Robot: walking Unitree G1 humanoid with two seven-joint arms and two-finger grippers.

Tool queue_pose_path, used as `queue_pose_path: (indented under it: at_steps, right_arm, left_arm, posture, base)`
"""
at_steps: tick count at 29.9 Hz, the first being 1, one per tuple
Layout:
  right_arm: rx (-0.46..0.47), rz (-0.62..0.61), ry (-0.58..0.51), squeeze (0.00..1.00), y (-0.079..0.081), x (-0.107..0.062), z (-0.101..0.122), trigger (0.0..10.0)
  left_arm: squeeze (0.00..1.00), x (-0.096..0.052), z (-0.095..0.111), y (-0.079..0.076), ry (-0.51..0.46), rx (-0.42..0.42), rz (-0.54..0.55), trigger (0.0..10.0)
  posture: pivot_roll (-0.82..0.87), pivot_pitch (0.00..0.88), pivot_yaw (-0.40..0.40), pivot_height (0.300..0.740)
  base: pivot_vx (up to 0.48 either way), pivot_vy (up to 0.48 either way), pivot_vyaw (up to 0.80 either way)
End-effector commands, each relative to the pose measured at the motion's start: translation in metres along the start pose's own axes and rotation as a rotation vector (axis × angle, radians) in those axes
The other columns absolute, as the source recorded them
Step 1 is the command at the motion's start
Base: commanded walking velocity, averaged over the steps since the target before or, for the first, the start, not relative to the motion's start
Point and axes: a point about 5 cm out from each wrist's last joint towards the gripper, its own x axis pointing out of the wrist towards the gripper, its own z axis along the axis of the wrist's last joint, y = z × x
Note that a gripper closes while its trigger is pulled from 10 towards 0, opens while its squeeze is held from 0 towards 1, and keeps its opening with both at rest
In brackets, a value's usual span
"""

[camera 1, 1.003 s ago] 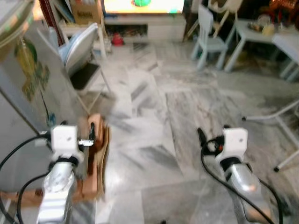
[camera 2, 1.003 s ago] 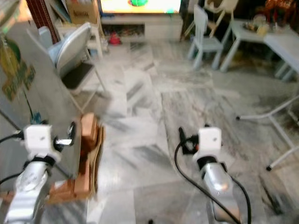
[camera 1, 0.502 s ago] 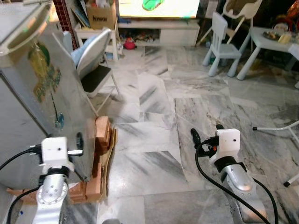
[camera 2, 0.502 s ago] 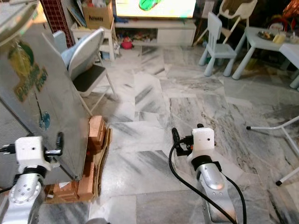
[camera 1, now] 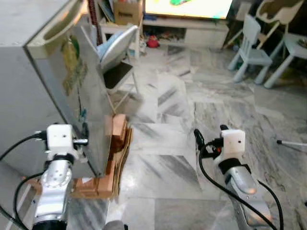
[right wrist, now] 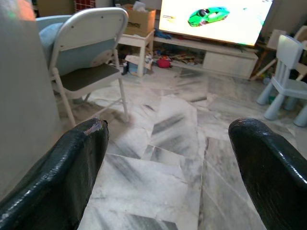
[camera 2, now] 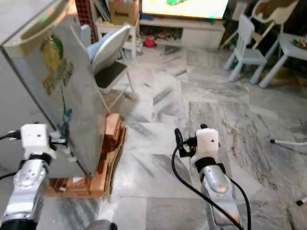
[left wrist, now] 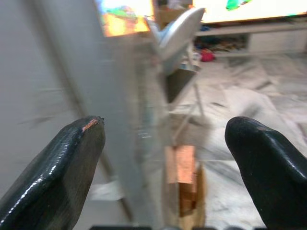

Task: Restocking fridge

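From the left eye view, the fridge (camera 1: 57,81) stands at the robot's left, silver, its door closed and a green and yellow sticker (camera 1: 72,62) on the near face; the print on it is too small to read. It rests on a stack of orange bricks (camera 1: 115,148) with cardboard beneath. The left tool (camera 1: 84,130) is raised just beside the fridge's lower corner, and a careless forward step or arm swing could knock it into the door or jar the brick footing. The right tool (camera 1: 196,139) is held over bare marble floor (camera 1: 163,163), well apart from the fridge.

The right eye view gives the same scene: a folding chair (camera 2: 108,60) leans close behind the fridge, and could snag an opening door. A brown box (camera 2: 122,7) sits beyond it; its lettering reads "Amway".

In the left wrist view, the left tool's fingers (left wrist: 62,167) are spread wide with nothing between them, the blurred fridge edge straight ahead.

In the right wrist view, the right tool's fingers (right wrist: 57,177) are likewise parted and empty, pointing at the chair and a screen (right wrist: 216,19) showing a green car. No goods to restock are held by either tool, so the job judges as barely begun.
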Motion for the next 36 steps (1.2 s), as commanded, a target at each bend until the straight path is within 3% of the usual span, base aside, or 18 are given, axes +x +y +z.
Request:
queue_pose_path:
  at_steps: [1,9,15,29,36]
  right_arm:
    - [-0.001,-0.006,0.006,0.0,-0.003,-0.001,-0.001,10.0]
    - [-0.003,-0.013,0.009,0.0,-0.005,-0.003,-0.001,10.0]
    - [-0.004,-0.013,0.014,0.0,-0.006,-0.005,-0.001,10.0]
    - [-0.016,-0.006,0.031,0.0,-0.009,-0.011,-0.002,10.0]
    - [-0.018,-0.005,0.039,0.0,-0.01,-0.015,-0.002,10.0]
  left_arm:
    - [0.0,0.003,-0.004,0.0,0.015,0.007,-0.007,10.0]
    - [0.0,0.022,-0.002,0.005,0.014,0.039,0.033,10.0]
    - [0.0,0.026,-0.007,0.009,0.034,0.051,0.061,10.0]
    - [0.0,0.055,0.0,0.008,0.047,0.086,0.1,10.0]
    - [0.0,0.059,0.0,0.014,0.063,0.089,0.14,10.0]
  posture:
    - [0.06,0.048,-0.046,0.74]
    - [0.04,0.052,-0.042,0.74]
    - [0.04,0.059,-0.044,0.74]
    - [0.01,0.073,-0.047,0.74]
    - [0.0,0.072,-0.046,0.74]
  base:
    - [0.0,0.0,0.0]
    - [0.0,0.0,0.0]
    - [0.0,0.0,0.0]
    - [0.0,0.0,0.0]
    - [0.0,0.0,0.0]
